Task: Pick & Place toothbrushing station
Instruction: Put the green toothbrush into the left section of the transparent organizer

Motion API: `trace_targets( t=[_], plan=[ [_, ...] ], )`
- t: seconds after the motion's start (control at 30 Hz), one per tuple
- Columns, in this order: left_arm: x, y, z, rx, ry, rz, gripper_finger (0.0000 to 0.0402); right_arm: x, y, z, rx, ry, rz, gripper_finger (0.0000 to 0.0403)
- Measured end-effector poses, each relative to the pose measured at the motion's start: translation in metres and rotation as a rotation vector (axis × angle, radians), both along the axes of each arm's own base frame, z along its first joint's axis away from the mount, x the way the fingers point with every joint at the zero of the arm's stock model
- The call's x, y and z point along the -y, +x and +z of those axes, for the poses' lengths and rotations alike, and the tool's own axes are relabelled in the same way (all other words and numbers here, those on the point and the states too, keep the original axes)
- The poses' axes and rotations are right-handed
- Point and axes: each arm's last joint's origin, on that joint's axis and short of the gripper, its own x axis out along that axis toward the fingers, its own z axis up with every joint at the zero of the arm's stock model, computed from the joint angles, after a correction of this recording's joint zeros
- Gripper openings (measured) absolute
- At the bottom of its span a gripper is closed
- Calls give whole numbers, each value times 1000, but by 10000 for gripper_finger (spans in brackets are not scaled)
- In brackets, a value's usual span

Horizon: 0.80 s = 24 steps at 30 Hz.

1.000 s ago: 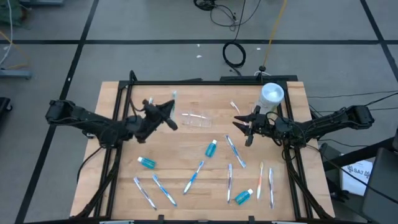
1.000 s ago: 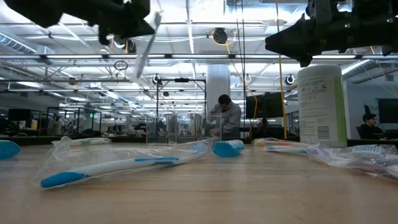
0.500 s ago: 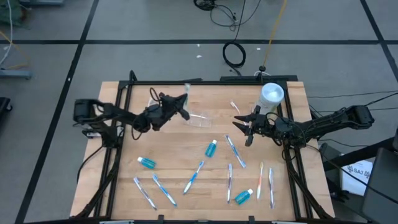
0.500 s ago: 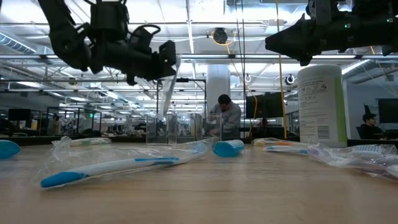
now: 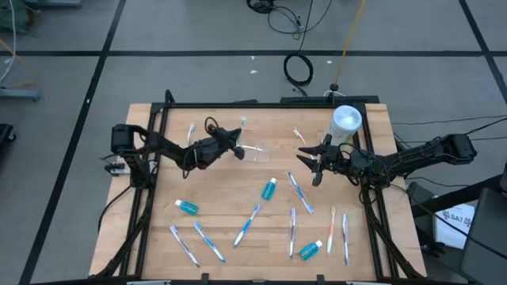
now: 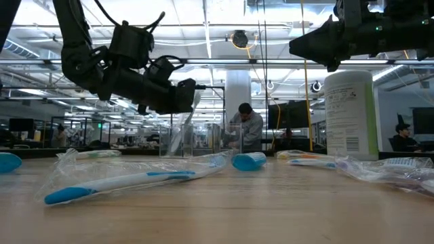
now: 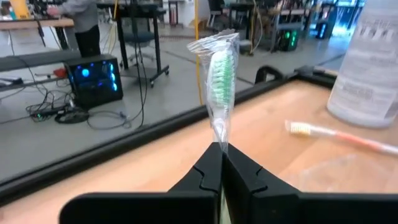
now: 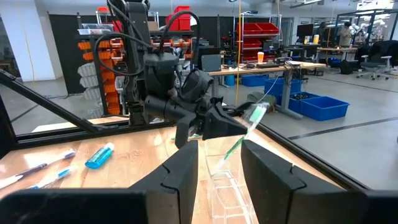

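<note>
My left gripper (image 5: 237, 148) is shut on a toothbrush (image 7: 220, 74) with green bristles, sealed in a clear wrapper. It hovers just left of the toothbrushing station (image 5: 255, 153), a small clear container on the table's far middle, also in the low view (image 6: 203, 139) and the right wrist view (image 8: 229, 185). My right gripper (image 5: 311, 165) waits open beside the white canister, nothing between its fingers (image 8: 180, 171). My left gripper pinches the wrapped toothbrush's handle (image 7: 219, 138) between its two fingers, below the head. The fingers come nearly level from the table's left. The brush slants with its head up (image 8: 256, 113) and its lower end (image 6: 178, 144) down by the clear container; whether it touches, I cannot tell.
A tall white canister (image 5: 346, 122) stands at the far right. An orange toothbrush (image 7: 342, 135) lies near it. Several wrapped toothbrushes (image 5: 247, 224) and blue mouthwash bottles (image 5: 268, 188) are scattered over the table's near half.
My left gripper has reached out toward the table's right and sunk toward the clear container, carrying the wrapped toothbrush with it, head still up. It has stayed shut.
</note>
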Motion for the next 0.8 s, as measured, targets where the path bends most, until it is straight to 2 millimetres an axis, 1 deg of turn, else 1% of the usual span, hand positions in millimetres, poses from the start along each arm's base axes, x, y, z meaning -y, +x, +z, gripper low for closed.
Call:
trace_targets(
  t=[0.17, 0.33, 0.43, 0.53, 0.8],
  plan=[
    [0, -1, -4, -52, -3, -2, 14, 0, 0, 0, 0, 0, 0, 114],
    [0, -1, -4, -52, -7, 0, 12, 0, 0, 0, 0, 0, 0, 114],
    [0, -1, -4, -56, -4, -1, 21, 0, 0, 0, 0, 0, 0, 114],
    [0, -1, -5, -61, -2, -1, 44, 0, 0, 0, 0, 0, 0, 114],
    [2, -1, -5, -47, -11, 44, 132, 0, 0, 0, 0, 0, 4, 114]
  ],
)
